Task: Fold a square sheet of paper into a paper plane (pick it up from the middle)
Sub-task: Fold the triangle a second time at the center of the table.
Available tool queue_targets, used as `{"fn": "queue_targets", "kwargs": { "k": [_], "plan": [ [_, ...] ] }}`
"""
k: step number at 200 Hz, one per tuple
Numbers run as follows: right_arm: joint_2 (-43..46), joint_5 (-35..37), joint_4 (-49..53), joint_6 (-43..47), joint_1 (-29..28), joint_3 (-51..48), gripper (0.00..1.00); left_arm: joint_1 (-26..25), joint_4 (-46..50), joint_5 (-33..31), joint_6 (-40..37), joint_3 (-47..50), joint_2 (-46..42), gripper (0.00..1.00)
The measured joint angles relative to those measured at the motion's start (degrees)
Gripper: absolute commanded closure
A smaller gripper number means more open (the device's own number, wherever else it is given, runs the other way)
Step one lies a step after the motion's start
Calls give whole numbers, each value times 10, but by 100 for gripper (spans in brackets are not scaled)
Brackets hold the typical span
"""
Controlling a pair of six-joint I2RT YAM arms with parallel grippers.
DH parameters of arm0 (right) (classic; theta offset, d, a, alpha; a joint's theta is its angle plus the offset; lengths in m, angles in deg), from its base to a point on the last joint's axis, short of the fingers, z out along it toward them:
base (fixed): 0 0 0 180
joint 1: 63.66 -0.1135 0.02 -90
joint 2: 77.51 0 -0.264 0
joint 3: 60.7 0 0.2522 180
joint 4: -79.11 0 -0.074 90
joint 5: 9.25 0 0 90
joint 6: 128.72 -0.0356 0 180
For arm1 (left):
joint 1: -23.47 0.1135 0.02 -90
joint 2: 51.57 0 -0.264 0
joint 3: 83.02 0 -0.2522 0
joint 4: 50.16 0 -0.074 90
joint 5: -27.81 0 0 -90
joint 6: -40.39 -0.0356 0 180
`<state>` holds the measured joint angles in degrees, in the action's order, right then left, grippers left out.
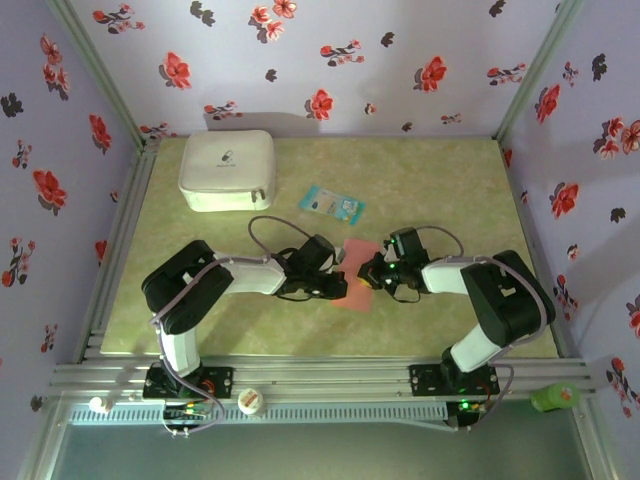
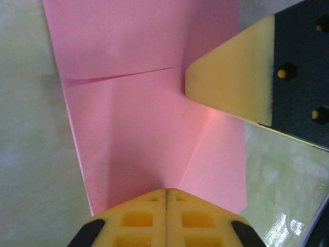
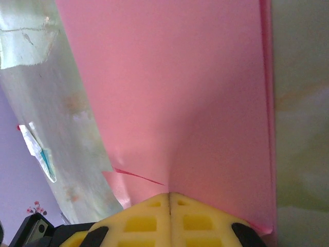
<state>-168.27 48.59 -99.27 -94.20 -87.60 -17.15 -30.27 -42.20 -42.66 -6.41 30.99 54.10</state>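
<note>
Sheet of paper (image 1: 360,252): pink, at the middle of the counter (image 1: 430,180), between the two claws, well apart from the white case (image 1: 227,170) and the blue packet (image 1: 331,204)
Left claw (image 1: 338,288): clenched on the sheet, fingertips (image 2: 149,206) meeting over its edge
Right claw (image 1: 372,272): clenched on the opposite edge, fingertips (image 3: 154,206) pressed together
Done: one sharp crease (image 2: 118,78) and a slanting fold show in the left wrist view
Left: judged early to midway; no pointed dart shape yet, wings unformed
Hidden: from above the claws cover much of the sheet; full outline and number of folds cannot be told; lifted or lying flat, unclear
</note>
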Motion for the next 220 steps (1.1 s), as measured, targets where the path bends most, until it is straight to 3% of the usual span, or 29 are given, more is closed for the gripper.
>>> {"fn": "queue_targets", "kwargs": {
  "k": [102,220],
  "plan": [
    [3,6,9,26,4,2,100,-1,-27,48,64,-45,-11,99],
    [8,14,26,26,7,6,100,1,17,52,49,-40,35,96]
  ]
}}
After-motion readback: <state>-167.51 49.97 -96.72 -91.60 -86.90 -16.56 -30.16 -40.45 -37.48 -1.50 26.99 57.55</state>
